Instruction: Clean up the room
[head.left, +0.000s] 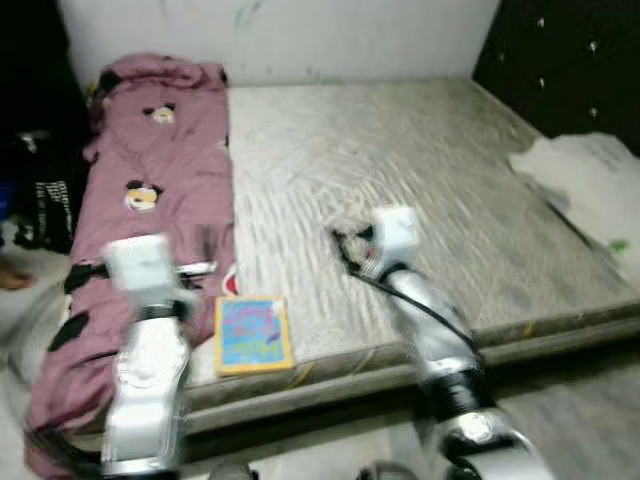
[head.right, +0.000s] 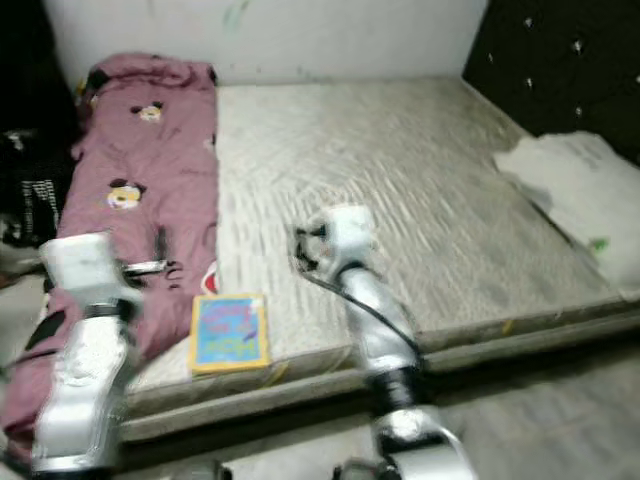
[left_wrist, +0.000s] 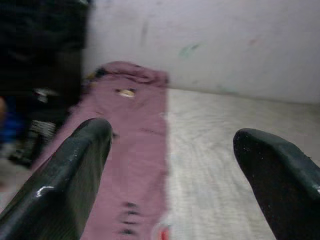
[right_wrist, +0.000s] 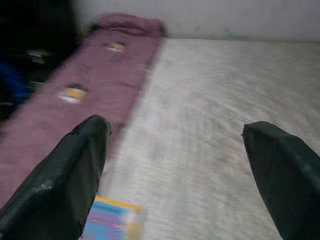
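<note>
Book (head.left: 253, 335) cover writing blurred, unreadable

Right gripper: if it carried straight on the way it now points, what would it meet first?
Probably the bare mattress: the open right gripper aims along it, the book lying nearer its left finger. Depth is unclear.

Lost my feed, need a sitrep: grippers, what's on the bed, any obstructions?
Left gripper open, over pink blanket. Right gripper open, over bare mattress. Book at bed's near edge, untouched. White cloth on the right side. Nothing blocking.
</note>
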